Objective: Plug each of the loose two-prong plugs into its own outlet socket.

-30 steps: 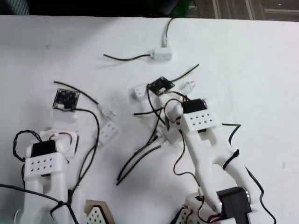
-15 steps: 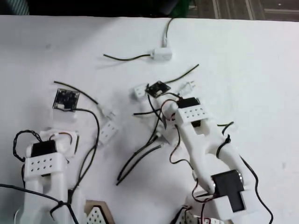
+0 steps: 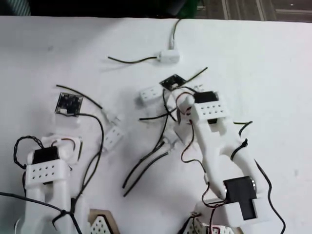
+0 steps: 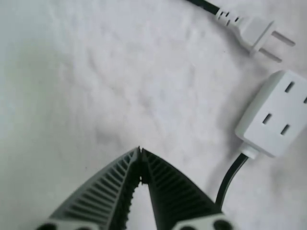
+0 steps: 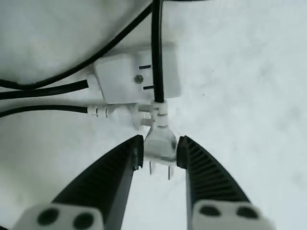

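Jaws of the left gripper (image 4: 140,160) sit pressed together at the high view's lower left, near an outlet block (image 4: 276,112) and a loose plug (image 4: 254,33). Mid-frame, the right gripper (image 5: 159,146) is clamped on a white plug (image 5: 160,139), beside a second outlet block (image 5: 136,76).

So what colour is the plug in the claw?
The plug is white; best in right wrist view.
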Action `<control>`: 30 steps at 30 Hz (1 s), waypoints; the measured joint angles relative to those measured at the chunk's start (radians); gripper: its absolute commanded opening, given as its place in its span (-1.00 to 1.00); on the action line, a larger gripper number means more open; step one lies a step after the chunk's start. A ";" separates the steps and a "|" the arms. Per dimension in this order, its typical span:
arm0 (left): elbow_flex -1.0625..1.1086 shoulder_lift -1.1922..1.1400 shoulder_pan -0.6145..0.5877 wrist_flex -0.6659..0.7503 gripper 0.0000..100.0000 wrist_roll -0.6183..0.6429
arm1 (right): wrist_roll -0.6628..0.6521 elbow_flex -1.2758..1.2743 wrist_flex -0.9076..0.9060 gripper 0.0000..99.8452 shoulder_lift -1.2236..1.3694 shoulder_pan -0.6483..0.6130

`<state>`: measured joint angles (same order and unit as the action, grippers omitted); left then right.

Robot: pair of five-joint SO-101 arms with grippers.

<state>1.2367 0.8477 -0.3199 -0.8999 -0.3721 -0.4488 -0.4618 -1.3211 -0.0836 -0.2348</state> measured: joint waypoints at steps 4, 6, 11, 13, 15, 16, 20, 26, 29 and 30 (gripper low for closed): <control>0.000 0.000 0.000 0.000 -0.95 0.000 | 0.000 0.002 -0.003 -0.73 0.000 -0.006; 0.000 0.000 0.000 0.000 -0.95 0.000 | 0.000 0.002 -0.003 -0.73 0.000 -0.003; 0.000 0.000 0.000 0.000 -0.95 0.000 | 0.000 0.002 0.003 -0.77 0.000 0.002; 0.000 0.000 0.000 0.000 -0.95 0.000 | -0.003 0.002 0.006 -0.77 0.002 0.018; 0.000 0.000 0.000 0.000 -0.95 0.000 | -0.005 0.003 0.006 -0.77 0.026 0.018; 0.000 0.000 0.000 0.000 -0.95 0.000 | -0.008 0.003 0.006 -0.77 0.048 0.012; 0.000 0.000 0.000 0.000 -0.95 0.000 | -0.006 0.025 0.035 -0.77 0.153 0.017; 0.000 0.000 0.000 0.000 -0.95 0.000 | -0.008 0.101 0.057 -0.83 0.282 0.037; 0.000 0.000 0.000 0.000 -0.95 0.000 | -0.008 0.130 0.058 -0.95 0.304 0.060; 0.000 0.000 0.000 0.000 -0.95 0.000 | -0.008 0.138 0.058 -0.97 0.304 0.069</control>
<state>1.2367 0.8477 -0.3199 -0.8999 -0.3721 -0.4565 -0.3237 -1.2628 0.2202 -0.1657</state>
